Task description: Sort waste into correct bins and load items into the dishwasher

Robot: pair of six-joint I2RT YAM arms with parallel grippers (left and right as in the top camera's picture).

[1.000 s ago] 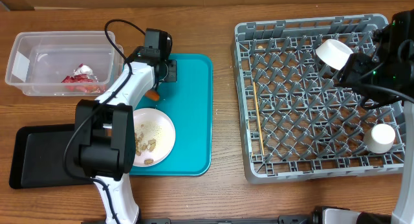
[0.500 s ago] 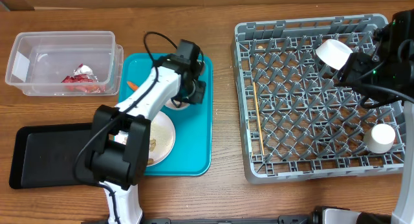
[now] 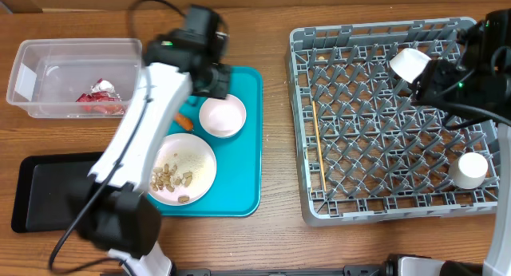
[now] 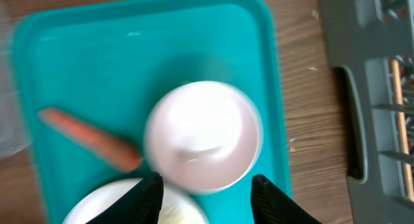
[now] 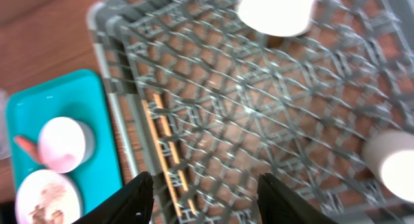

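Left arm (image 3: 148,124) lies slantwise across the right end of the black tray (image 3: 48,196) and the left edge of the teal tray (image 3: 246,176); we find that side blocked. Bowl (image 3: 222,116), plate (image 3: 185,171) and carrot (image 3: 184,122) crowd the teal tray's left and middle; we see only its right strip bare. Open wood runs between teal tray and dish rack (image 3: 375,124). Inside the rack: chopsticks (image 3: 317,148) along the left, second bowl (image 3: 411,65) far right, cup (image 3: 469,170) near right, pegs all between. Right arm (image 3: 479,61) overhangs the rack's far right corner.

Left arm (image 3: 148,116): white links, black joints, looping black cable. Left claw (image 4: 206,188) is black; right claw and wrist are black too.
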